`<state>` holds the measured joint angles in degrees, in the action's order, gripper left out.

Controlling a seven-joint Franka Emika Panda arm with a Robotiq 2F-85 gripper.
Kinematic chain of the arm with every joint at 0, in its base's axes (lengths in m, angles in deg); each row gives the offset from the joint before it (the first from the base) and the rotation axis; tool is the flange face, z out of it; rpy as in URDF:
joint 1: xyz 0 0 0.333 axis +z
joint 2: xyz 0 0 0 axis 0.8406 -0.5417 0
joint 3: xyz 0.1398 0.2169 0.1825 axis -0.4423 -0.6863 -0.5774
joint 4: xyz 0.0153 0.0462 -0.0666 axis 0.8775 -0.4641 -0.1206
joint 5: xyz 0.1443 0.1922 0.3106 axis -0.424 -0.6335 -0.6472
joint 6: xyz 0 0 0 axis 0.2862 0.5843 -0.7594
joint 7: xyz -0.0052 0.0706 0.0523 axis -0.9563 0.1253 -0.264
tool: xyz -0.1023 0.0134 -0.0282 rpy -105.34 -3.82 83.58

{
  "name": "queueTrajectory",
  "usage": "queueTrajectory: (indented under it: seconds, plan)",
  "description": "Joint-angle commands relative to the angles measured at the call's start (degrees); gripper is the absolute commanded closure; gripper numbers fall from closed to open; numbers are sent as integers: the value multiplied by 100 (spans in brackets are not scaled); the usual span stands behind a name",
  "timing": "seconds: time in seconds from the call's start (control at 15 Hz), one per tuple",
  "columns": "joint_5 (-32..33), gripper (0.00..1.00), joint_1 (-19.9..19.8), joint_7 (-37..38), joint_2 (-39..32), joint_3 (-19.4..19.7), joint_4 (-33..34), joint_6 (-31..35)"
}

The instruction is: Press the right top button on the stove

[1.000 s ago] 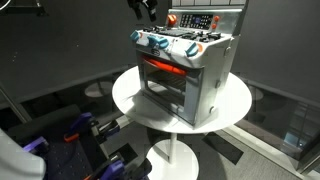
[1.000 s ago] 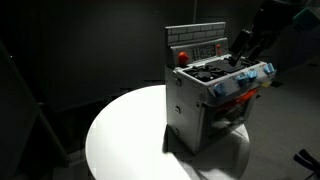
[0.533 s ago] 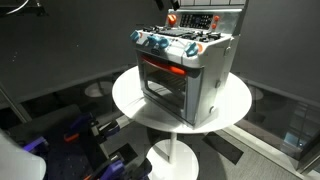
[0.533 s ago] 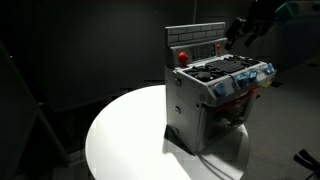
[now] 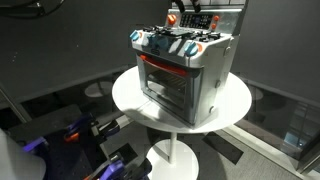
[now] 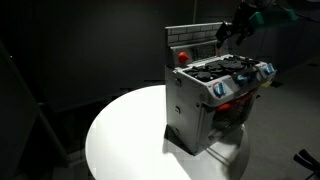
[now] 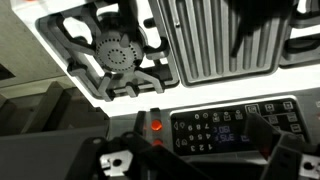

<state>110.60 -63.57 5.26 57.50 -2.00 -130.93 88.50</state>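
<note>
The silver-grey toy stove (image 5: 190, 70) (image 6: 198, 105) stands on a round white table (image 5: 232, 105) (image 6: 120, 130), its front window dark below an orange-red handle. Its upright back control panel (image 5: 207, 18) (image 6: 195, 42) carries a dark keypad (image 7: 225, 125) and two red buttons (image 7: 157, 127) on one side. My gripper (image 5: 178, 10) (image 6: 232, 30) (image 7: 200, 145) hovers just above and in front of the panel, over the burners (image 7: 112, 50) and grill (image 7: 215, 40). Its fingers stand apart on either side of the keypad, holding nothing. It touches nothing that I can see.
Blue-and-white knobs (image 5: 160, 42) line the stove's front top edge. Dark panels surround the table. Blue and purple items (image 5: 70, 132) sit on a dark stand beside the table. The table edge lies close to the stove's sides.
My gripper has moved from above the front knobs back and up toward the control panel. The stove has not moved.
</note>
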Motion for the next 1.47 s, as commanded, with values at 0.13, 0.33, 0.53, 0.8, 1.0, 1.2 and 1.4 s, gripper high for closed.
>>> queueTrajectory:
  seconds: [0.13,0.33,0.53,0.8,1.0,1.2,1.4]
  plan:
    - [32,0,409,44,-831,558,922,-11]
    - [50,0,584,142,-1000,862,1152,-97]
    - [34,0,683,187,-1071,1116,1270,-142]
    - [38,0,740,290,-1112,1323,1351,-220]
    - [48,0,768,372,-1126,1412,1365,-293]
    - [14,0,769,415,-1078,1459,1291,-418]
    - [34,0,763,486,-1015,1485,1221,-548]
